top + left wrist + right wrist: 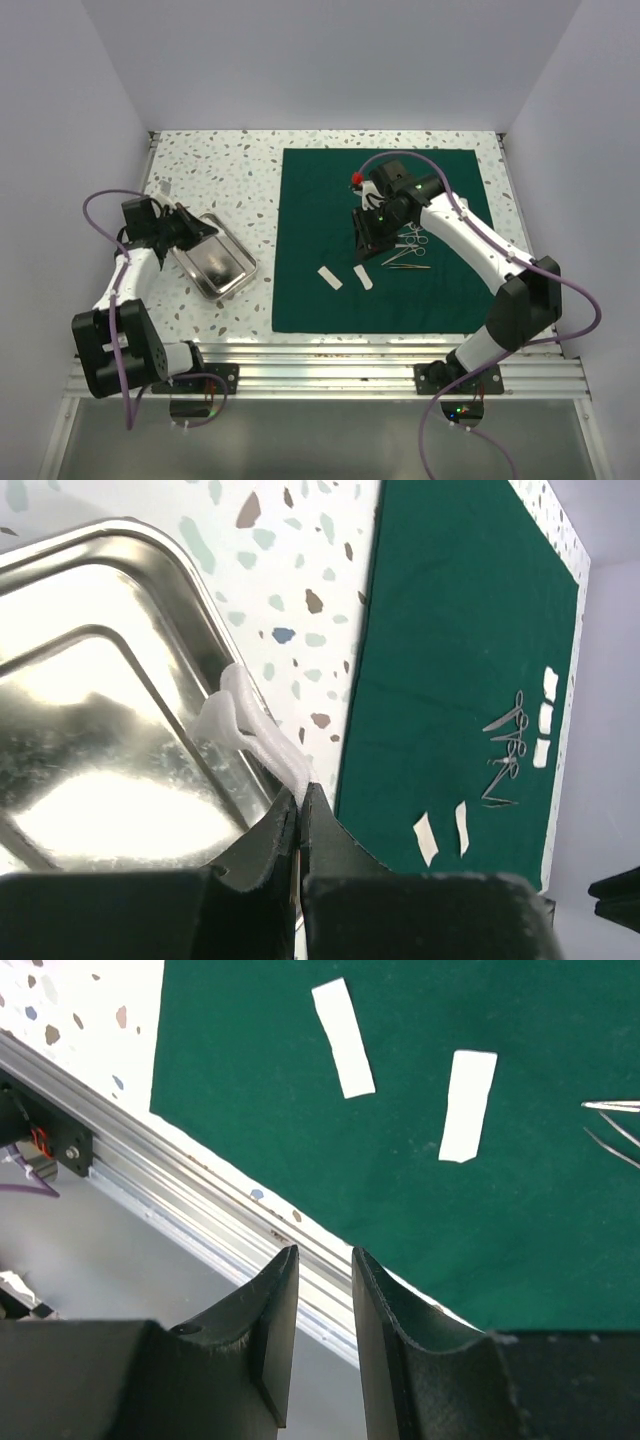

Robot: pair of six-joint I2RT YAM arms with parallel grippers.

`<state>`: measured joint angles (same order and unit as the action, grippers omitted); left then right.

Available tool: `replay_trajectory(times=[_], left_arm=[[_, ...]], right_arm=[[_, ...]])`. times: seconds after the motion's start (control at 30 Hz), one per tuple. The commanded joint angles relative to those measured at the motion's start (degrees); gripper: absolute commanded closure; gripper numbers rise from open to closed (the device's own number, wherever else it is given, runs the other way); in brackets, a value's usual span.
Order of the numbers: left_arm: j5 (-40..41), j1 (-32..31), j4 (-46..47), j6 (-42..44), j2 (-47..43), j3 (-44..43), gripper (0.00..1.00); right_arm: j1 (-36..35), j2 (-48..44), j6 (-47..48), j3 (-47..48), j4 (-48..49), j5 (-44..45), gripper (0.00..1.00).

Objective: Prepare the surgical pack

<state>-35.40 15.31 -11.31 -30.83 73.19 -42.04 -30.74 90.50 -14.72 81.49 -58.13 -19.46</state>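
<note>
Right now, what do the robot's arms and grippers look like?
The left arm and right arm have white link shells with black joints and bases; a purple cable loops along each. The left gripper and right gripper have matte black, tapering fingers. The right arm shows small green lights and a red part at its wrist.

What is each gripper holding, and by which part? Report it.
The left gripper appears to pinch a white gauze strip by one end; the right gripper holds nothing.
</note>
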Motion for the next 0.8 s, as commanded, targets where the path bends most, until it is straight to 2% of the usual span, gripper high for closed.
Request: replay_trajectory(times=[0.0, 0.17, 0.33, 0.67, 0.77], left_arm=[[-2.8, 2.5, 8.8, 0.9, 1.6, 1.7, 1.00], [-3.7, 2.5, 17.3, -3.3, 7.9, 2.1, 1.00], [0.6, 2.4, 21.3, -4.1, 10.4, 2.6, 1.00], [-0.4, 2.5, 36.9, -6.9, 18.1, 8.6, 1.00], [0.3, 2.4, 36.5, -6.9, 19.4, 8.5, 1.00]], right_arm=[[0.0, -1.0, 1.5, 0.4, -2.7, -1.7, 0.68], [0.0, -1.6, 0.3, -1.3, -0.8, -4.9, 0.68], [-0.1, -1.9, 1.1, -0.8, -1.1, -5.0, 0.69], [-0.1, -1.2, 1.0, -1.8, 0.5, -6.0, 0.71], [-0.1, -1.1, 1.1, -1.9, 0.4, -6.1, 0.71]])
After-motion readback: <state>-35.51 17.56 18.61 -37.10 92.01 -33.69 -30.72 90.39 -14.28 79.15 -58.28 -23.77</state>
